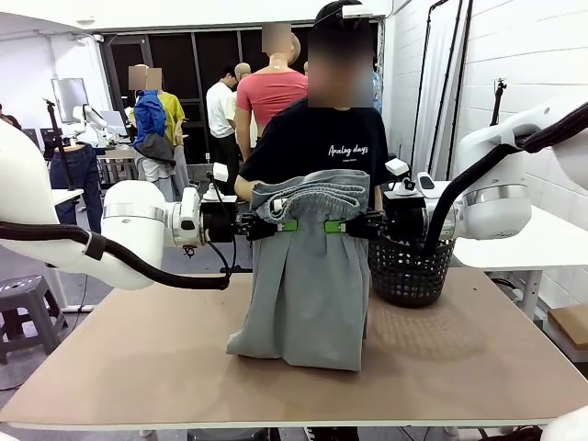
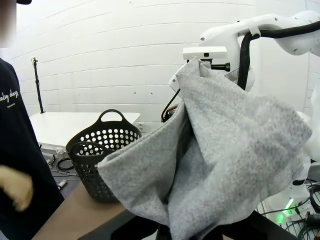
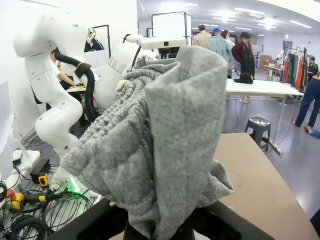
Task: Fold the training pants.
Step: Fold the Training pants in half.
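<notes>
1. I see the left gripper (image 1: 287, 225) and right gripper (image 1: 333, 226) with jaws pinching the training pants (image 1: 308, 285) at the waistband.
2. Pants hang upright, folded lower end touching the tabletop (image 1: 138, 367), beside the basket (image 1: 409, 271).

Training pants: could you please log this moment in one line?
training pants: hanging, folded lower end on table | left gripper: shut on waistband | right gripper: same

The training pants (image 1: 308, 276) are held up between the left pincer (image 1: 276, 225) and the right pincer (image 1: 344, 225), their lower end resting on the surface (image 1: 138, 367). A basket (image 1: 409, 271) is placed to their right, a person (image 1: 317, 142) behind them.
</notes>
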Robot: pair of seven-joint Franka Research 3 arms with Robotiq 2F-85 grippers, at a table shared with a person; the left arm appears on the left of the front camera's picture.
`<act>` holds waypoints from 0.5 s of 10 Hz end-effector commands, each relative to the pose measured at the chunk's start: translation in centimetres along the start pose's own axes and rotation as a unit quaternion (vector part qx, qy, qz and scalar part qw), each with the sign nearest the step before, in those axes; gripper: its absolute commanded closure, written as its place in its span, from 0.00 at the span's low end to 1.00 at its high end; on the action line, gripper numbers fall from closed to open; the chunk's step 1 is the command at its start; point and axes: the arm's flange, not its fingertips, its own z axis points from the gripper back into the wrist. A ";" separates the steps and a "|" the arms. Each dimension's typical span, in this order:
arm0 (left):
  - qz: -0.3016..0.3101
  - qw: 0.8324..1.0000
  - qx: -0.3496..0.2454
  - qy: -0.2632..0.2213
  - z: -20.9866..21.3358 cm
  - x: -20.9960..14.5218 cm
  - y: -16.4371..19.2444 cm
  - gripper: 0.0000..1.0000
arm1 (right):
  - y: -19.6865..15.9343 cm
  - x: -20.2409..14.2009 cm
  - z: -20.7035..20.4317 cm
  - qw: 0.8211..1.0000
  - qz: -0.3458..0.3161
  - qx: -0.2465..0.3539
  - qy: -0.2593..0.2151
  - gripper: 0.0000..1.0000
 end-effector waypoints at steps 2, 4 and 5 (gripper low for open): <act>-0.001 1.000 -0.003 -0.008 0.0 0.1 -0.4 1.00 | 0.2 0.2 -0.1 1.000 0.002 0.002 0.000 1.00; -0.001 1.000 -0.003 -0.008 0.0 0.1 -0.4 1.00 | 0.2 0.2 -0.1 1.000 0.002 0.002 0.000 1.00; -0.001 1.000 -0.003 -0.008 0.0 0.1 -0.4 1.00 | 0.2 0.2 -0.1 1.000 0.002 0.002 0.000 1.00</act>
